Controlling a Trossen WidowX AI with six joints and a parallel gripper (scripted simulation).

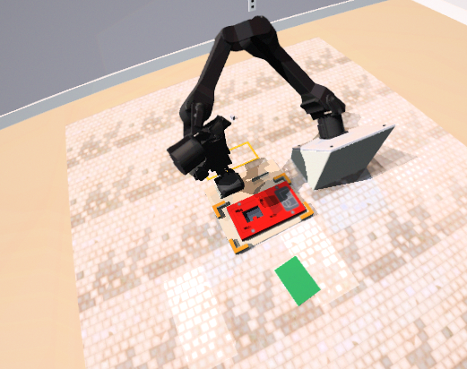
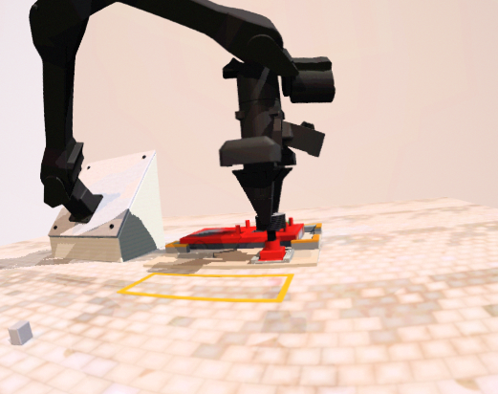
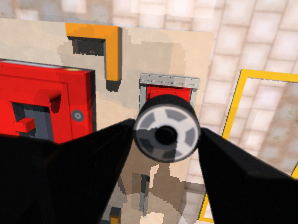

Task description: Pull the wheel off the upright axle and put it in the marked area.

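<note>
The wheel (image 2: 279,221) (image 3: 150,144) is black around the side with a pale, spoked top face. My gripper (image 2: 270,220) (image 3: 166,129) is shut on the wheel, one finger on each side of it. The wheel is raised above the red axle base (image 2: 272,251) (image 3: 172,92), and a length of the black axle (image 2: 271,235) shows beneath it. Whether the axle's tip is still inside the wheel's hole is unclear. The marked area, a yellow outline (image 1: 254,150) (image 2: 287,288) (image 3: 270,75), lies beside the board. In the top view the hand hides the wheel.
The axle base stands on a beige board (image 3: 45,42) beside a red panel (image 1: 265,222) (image 2: 202,236) (image 3: 75,82) with small upright pegs, between orange corner brackets (image 3: 113,55). A sloped white-topped box (image 1: 346,166) (image 2: 140,215), a green rectangle (image 1: 298,280) and a small grey cube (image 2: 20,333) are elsewhere.
</note>
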